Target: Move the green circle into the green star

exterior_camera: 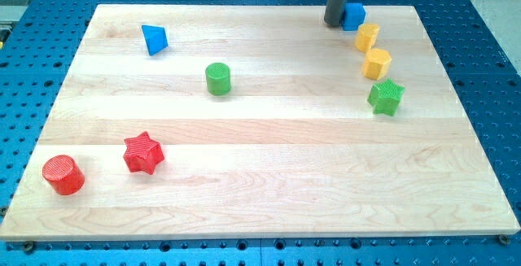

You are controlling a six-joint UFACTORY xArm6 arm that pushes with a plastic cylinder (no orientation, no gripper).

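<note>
One high, oblique view, tilted down over the whole board [269, 148], near edge at frame bottom.

Rod enters from view's top edge, right of centre, hanging straight down, near vertical. Dark grey, cylindrical, even width along visible length. Upper part cut off by frame; arm links above not visible. My tip [334, 24] sits at table surface near board's far edge, in view's upper right. Tip's end looks flat and round. No tilt seen.
</note>
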